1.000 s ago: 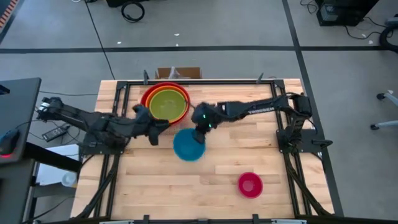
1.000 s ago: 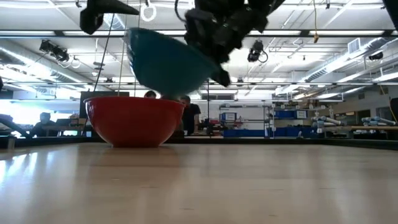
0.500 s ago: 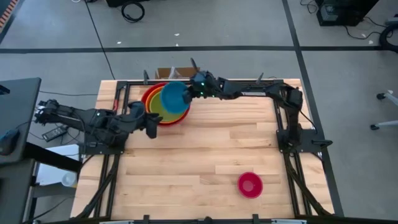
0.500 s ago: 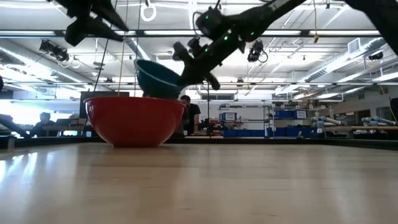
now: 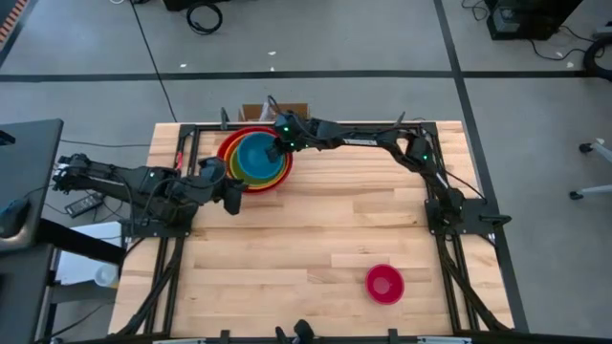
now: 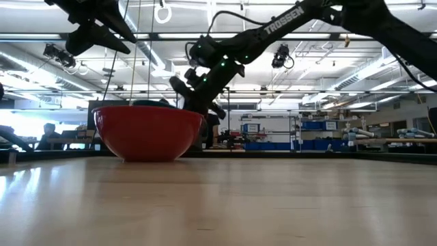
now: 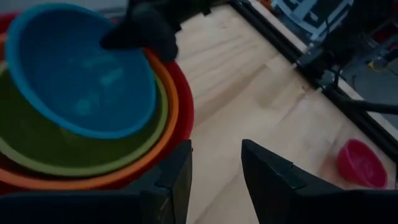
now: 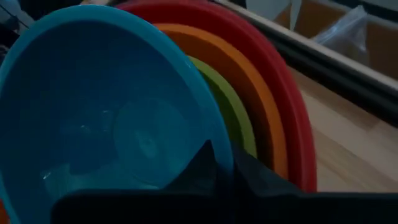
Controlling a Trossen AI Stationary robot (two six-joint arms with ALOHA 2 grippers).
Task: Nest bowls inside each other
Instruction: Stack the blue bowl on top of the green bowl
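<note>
At the table's far edge stands a stack of bowls: red (image 5: pixel 226 153) outermost, then orange (image 5: pixel 285 168) and lime green (image 5: pixel 235 168). The blue bowl (image 5: pixel 256 157) is held tipped over the green one. My right gripper (image 5: pixel 278 145) reaches over the stack's right side and is shut on the blue bowl's rim. My left gripper (image 5: pixel 232 199) hangs open a little nearer than the stack and to its left, holding nothing. The pink bowl (image 5: pixel 384 284) stands alone on its base near the table's front right. My right gripper pinches the blue bowl's rim (image 8: pixel 219 134) on the bowl's right side, one finger inside the bowl and one outside. The fingers slant down from the table's right. The bowl is still tilted, partly above the green bowl (image 8: pixel 235 118).
A black frame rail (image 5: pixel 344 125) runs along the table's far edge just behind the stack. A cardboard box (image 5: pixel 275 112) stands beyond it. Bare wood (image 5: pixel 325 229) lies between the stack and the pink bowl (image 7: pixel 360 163).
My right gripper has carried the blue bowl from over the table's middle toward the far edge and down. The bowl hung tipped a second ago and now hangs lower, still tipped, over the green bowl of the stack.
</note>
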